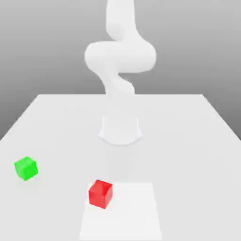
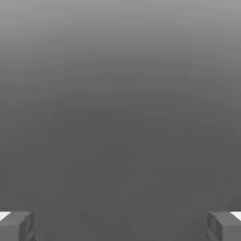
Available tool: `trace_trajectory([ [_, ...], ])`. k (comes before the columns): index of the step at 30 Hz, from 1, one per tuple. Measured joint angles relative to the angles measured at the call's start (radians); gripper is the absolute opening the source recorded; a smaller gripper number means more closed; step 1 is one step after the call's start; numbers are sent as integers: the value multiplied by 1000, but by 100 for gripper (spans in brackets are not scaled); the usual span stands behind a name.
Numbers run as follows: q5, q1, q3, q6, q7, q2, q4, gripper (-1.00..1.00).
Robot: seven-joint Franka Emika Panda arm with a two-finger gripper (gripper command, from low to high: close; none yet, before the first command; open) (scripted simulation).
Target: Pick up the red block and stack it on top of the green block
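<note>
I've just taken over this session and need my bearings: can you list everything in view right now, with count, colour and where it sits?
red block: one, bright red, on the table near its front edge, at the corner of a paler patch, apart from the green block.
green block: one, bright green, on the table toward the exterior view's left, farther back than the red one.
paler patch: one, lighter white rectangle on the table's front middle.
table: one, white, under both blocks.
arm: one, white, rising from its base at the table's middle, bending overhead.
gripper: one, grey fingers wide apart, nothing between them, facing grey background.
</note>
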Motion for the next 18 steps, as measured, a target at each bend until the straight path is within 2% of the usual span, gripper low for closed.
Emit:
trace_trajectory([
  [11, 72, -22, -42, 251, 76, 417, -254, 0],
  [15, 57, -43, -43, 345, 133, 568, -348, 0],
  [18, 6, -68, -50, 414, 203, 673, -416, 0],
])
